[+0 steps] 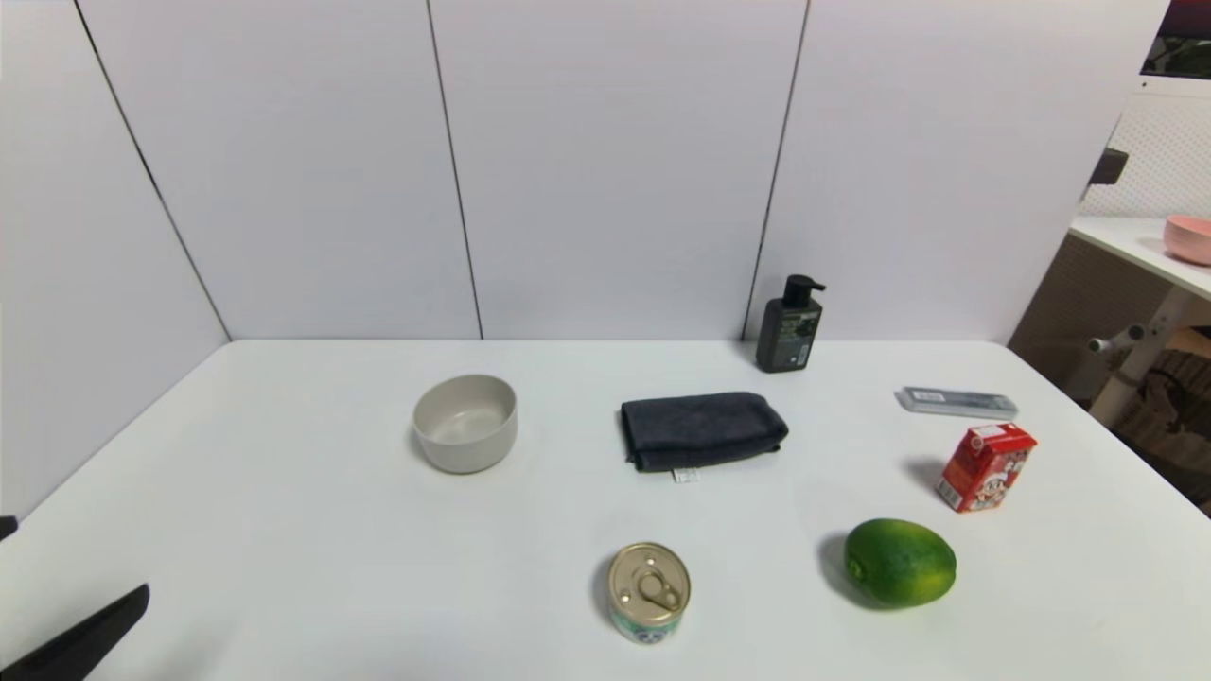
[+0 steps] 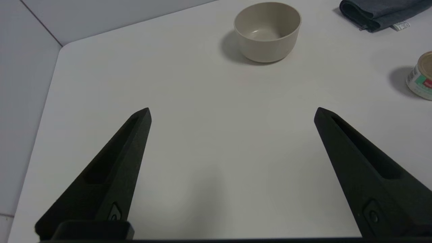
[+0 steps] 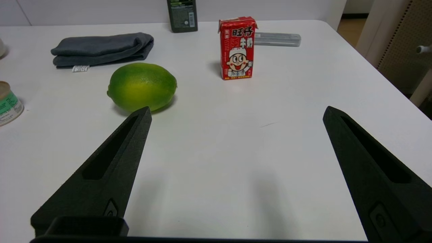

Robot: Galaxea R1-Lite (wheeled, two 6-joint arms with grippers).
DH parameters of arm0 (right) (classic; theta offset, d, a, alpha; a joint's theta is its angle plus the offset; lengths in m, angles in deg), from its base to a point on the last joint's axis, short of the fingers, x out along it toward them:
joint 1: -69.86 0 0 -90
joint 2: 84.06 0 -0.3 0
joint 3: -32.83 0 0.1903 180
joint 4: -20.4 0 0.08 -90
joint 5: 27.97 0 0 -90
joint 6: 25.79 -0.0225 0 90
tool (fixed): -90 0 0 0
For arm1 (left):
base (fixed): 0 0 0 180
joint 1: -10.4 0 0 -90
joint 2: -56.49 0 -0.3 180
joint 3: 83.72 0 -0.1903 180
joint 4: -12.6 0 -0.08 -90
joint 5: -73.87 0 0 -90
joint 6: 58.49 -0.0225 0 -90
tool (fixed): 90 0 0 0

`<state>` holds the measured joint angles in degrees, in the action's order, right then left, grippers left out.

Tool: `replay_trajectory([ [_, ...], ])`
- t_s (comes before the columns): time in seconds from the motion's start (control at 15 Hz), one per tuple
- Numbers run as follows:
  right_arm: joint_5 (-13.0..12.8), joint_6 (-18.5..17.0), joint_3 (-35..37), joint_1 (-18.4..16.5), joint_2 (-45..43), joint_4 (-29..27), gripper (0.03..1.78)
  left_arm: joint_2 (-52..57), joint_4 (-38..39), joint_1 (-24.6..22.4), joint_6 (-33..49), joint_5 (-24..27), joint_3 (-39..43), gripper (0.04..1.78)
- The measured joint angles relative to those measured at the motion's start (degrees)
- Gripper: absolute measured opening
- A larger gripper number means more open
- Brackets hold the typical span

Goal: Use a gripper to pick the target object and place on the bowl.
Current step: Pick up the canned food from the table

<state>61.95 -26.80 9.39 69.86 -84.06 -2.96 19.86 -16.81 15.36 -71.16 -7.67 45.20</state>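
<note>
**Before the pick: the left arm moves, the right arm waits, can untouched**

A white worktop (image 1: 284,530) seen from the robot's head. The target object, a short round tin can (image 1: 649,592) with a gold pull-tab lid and a green-and-white label, stands upright close to the near edge, about midway along it. Nothing touches it. The bowl (image 1: 465,422), off-white and empty, sits toward the far edge, to the left of the can and well apart from it.

The left gripper (image 2: 232,113) moves well above the near left corner, its two pointed black fingers spread wide with nothing between them. Its wrist view shows the bowl ahead and the can off to one side. The right gripper (image 3: 236,113) hovers over the near right part of the worktop, fingers likewise spread wide and empty; it does not show in the head view.

Other things: a folded dark towel (image 1: 702,429) in the middle, a green oval fruit (image 1: 900,562) near the can on its right, a red carton (image 1: 986,466), a dark pump bottle (image 1: 790,326) by the far edge, and a grey flat case (image 1: 957,402).

Judged from this, the grasp has not begun: the step in hand is the reach. The next move calls for one gripper to travel to the can, straddle its round sides with fingers apart, and close squarely, clear of the fruit.
</note>
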Motion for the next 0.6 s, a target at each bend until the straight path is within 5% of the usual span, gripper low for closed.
replay_trajectory([
  [0.6,0.00,-0.02,0.02,0.00,0.00,0.00,1.75,-31.52,13.25,15.96,-0.72,0.02,-9.53,1.71],
])
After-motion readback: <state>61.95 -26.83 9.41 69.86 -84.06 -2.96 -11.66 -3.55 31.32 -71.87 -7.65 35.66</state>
